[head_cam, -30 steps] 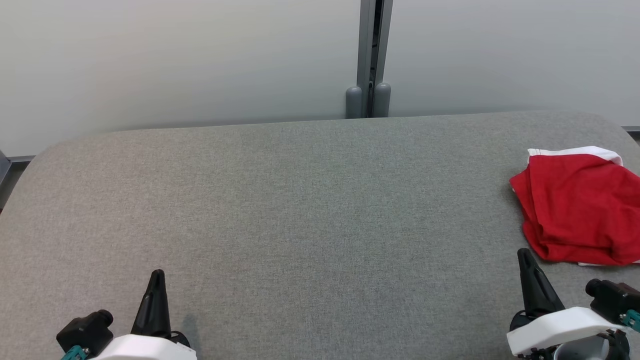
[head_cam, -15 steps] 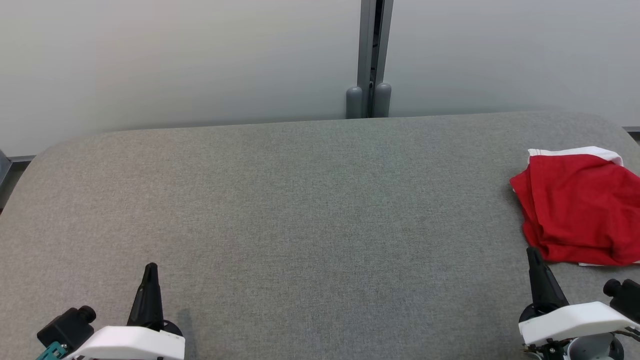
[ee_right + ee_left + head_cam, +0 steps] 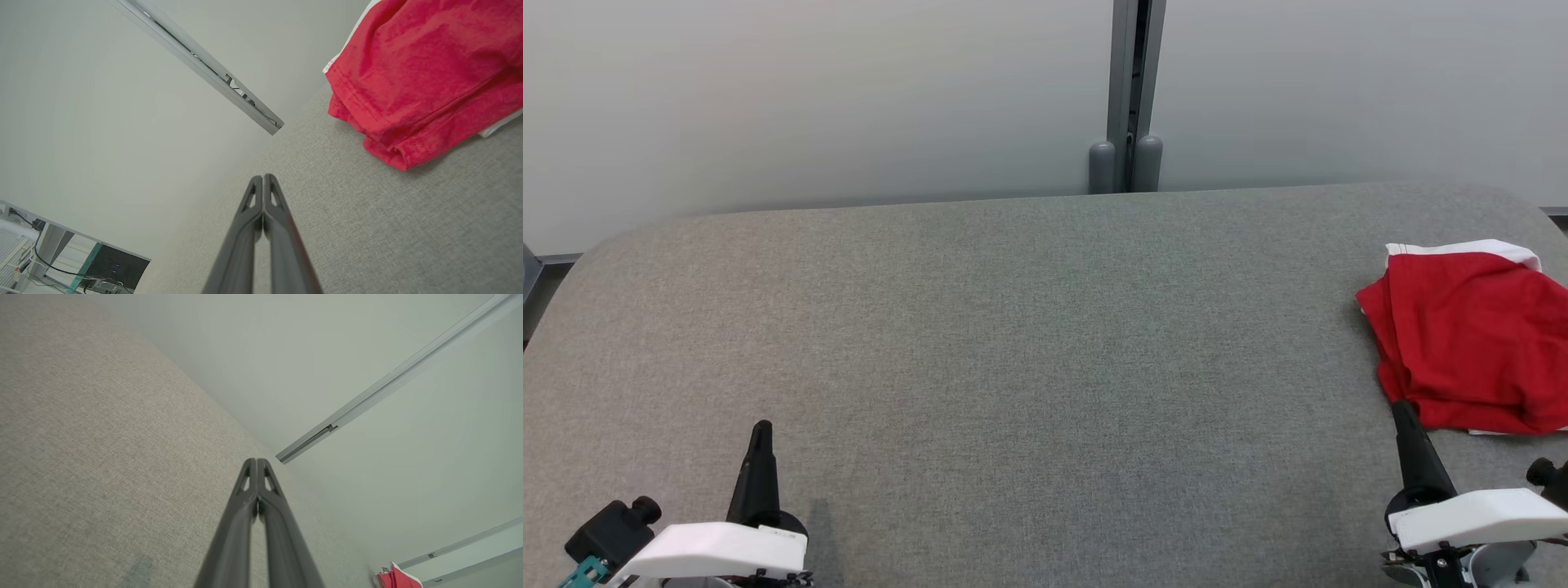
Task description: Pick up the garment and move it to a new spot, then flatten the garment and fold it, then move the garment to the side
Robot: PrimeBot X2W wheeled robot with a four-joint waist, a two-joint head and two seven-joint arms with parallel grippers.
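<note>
Red garment (image 3: 1470, 343) is laid folded at the worktop (image 3: 1013, 343) side, so the task is judged finished. Right end effector (image 3: 1401, 407) is closed empty just beside the garment; left end effector (image 3: 761, 427) is closed, well apart from it.

**No readable text**

Nothing legible in any view.
Tiny dark mark near the edge of the white wrist cover (image 3: 719, 551) at lower left of the head view: too small to read.
Dark box (image 3: 112, 266) with a few small lights, lower left of the right wrist view: too blurred to make out any lettering.
</note>
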